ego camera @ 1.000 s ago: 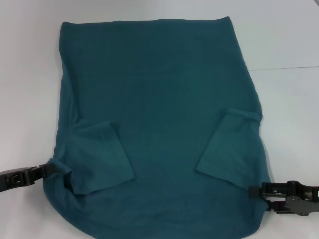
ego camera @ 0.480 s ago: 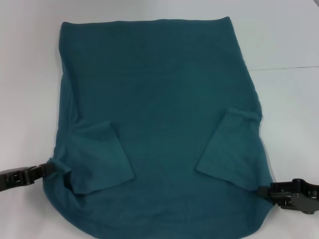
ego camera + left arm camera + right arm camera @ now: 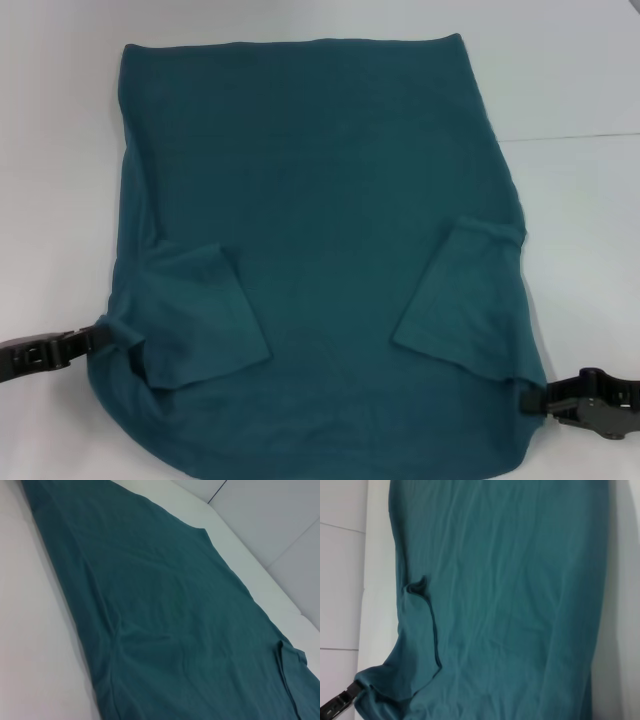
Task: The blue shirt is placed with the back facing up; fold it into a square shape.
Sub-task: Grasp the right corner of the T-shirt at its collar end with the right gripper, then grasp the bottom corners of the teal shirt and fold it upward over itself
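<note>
Jaws pinch cloth on one side: I see left gripper (image 3: 100,338) clamping and right gripper (image 3: 528,398) still closing on the near edges of the blue shirt (image 3: 320,230). It lies flat on the white table (image 3: 580,200), plain back up, no lettering showing, sleeves folded inward, long axis running away from me. Right wrist view catches the left gripper's tip.

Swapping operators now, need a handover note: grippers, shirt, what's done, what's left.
Left gripper: at the blue shirt's left edge near the folded-in sleeve, looks shut on the fabric.
Right gripper: at the shirt's right edge near the bottom, touching the fabric; grip unclear.
Shirt: flat on the white table, plain side up.
Done: both sleeves folded inward.
Left: fold the body into a square.
</note>
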